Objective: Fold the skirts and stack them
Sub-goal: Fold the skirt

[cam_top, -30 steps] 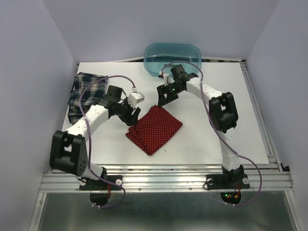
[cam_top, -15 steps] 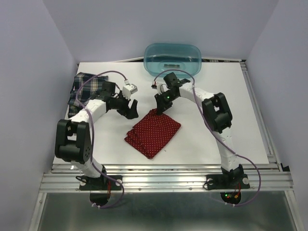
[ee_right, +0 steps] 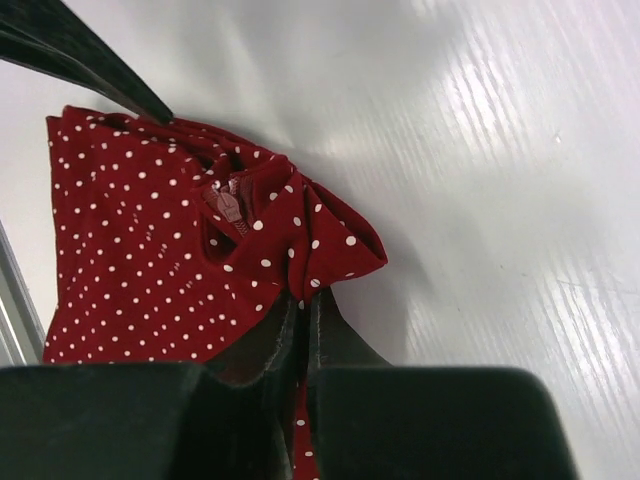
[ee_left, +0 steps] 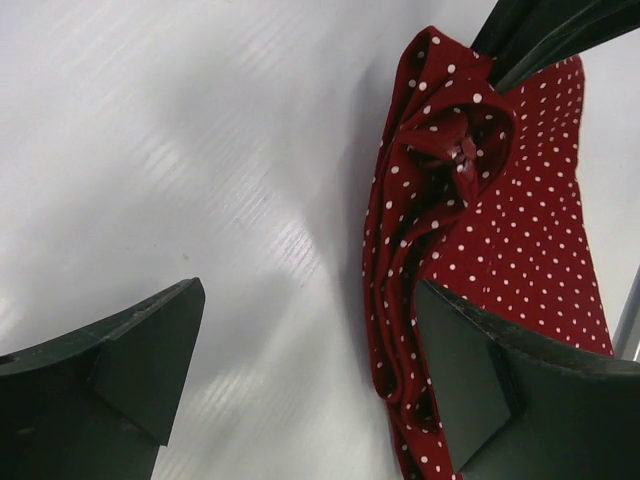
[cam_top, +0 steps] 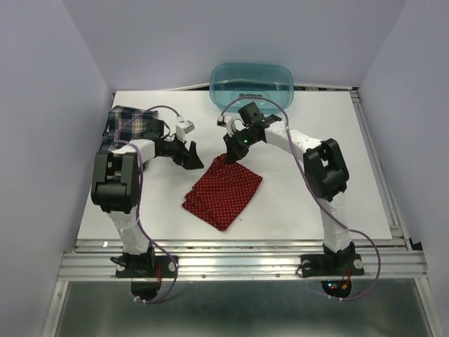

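Edges: The table [cam_top: 337, 182] is a white board closed in by pale walls [cam_top: 42, 105] on its left, far and right sides. A metal rail [cam_top: 238, 263] runs along the near edge.
Open room: Bare board shows across the right half and in a strip along the near edge.
Tub: A translucent teal tub [cam_top: 280, 74] stands at the middle of the far edge.
Plaid skirt: The plaid skirt [cam_top: 130, 123] lies folded flat in the far left corner. The left arm hides part of its near side.
Red skirt: The red skirt [cam_top: 224, 193] lies folded into a rough square, turned like a diamond. It is just left of the table's middle and towards the near edge, well apart from the plaid skirt. Its far corner is gathered into a puckered lump with a zip showing.
Left gripper: The left gripper [cam_top: 194, 157] hangs low over the board by the red skirt's far left side. Its fingers [ee_left: 140, 350] are spread wide with nothing between them. One finger stands right at the folded edge; contact cannot be told.
Right gripper: The right gripper [ee_right: 303, 305] has its fingers [ee_right: 340, 340] pressed together, pinching the red skirt's gathered far corner.
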You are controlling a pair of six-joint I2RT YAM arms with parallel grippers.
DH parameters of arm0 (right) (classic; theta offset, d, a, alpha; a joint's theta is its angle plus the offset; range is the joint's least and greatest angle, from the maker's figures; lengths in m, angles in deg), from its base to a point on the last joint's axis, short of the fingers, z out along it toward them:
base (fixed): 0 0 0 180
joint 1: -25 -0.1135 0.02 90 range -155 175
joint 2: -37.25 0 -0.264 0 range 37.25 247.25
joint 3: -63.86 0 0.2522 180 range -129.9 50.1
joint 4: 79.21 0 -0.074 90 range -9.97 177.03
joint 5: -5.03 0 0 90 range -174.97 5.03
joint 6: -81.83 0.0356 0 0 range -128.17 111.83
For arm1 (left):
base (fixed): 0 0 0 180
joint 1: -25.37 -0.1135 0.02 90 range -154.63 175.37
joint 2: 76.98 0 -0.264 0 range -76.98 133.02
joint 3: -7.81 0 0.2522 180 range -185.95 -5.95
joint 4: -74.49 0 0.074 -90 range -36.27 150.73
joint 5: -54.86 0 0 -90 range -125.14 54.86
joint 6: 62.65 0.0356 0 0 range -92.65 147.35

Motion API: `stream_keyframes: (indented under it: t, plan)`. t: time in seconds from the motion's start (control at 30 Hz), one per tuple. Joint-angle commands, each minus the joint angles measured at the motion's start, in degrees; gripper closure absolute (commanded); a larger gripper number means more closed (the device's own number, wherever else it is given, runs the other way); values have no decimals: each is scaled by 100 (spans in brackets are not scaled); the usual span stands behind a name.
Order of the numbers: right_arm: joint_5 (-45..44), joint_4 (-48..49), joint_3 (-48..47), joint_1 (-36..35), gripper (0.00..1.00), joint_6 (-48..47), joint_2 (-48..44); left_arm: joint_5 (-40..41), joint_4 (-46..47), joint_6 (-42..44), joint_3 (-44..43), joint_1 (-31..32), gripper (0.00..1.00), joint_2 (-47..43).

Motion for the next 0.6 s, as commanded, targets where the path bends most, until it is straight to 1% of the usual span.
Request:
stream_keyframes:
  t: [0.0, 0.07, 0.1, 0.23, 0.3, 0.33, 0.37, 0.4, 0.43, 0.53, 0.57]
  plan:
    - [122, 476, 235, -199, 99, -415, -449, -703, 172, 206, -307, 76, 1, 55]
    - [96, 555, 349, -200, 99, -477, -493, -835, 164, 302, -386, 76, 1, 160]
    - [79, 564, 367, -269, 99, -547, -519, -1080, 138, 373, -447, 76, 1, 187]
    - [17, 573, 367, -332, 99, -600, -528, -1652, -134, 1075, -491, 76, 1, 275]
    - [-27, 573, 332, -332, 99, -583, -511, -1793, -721, 1697, -736, 111, 1, 362]
    - [-36, 582, 323, -332, 99, -574, -502, -1811, -1002, 1988, -851, 129, 1, 476]
    - [-27, 573, 297, -332, 99, -565, -484, -1812, -1562, 2269, -948, 155, 1, 529]
    - [-18, 573, 253, -332, 99, -539, -475, -1812, -1820, 2742, -1053, 199, 1, 582]
    - [-18, 573, 235, -332, 99, -539, -458, -1803, -2101, 2903, -1167, 208, 1, 643]
    - [17, 547, 139, -332, 99, -556, -440, -1619, -2201, 3062, -1230, 296, 1, 644]
    - [17, 521, 121, -332, 99, -556, -440, -1566, -2070, 3028, -1212, 313, 1, 592]
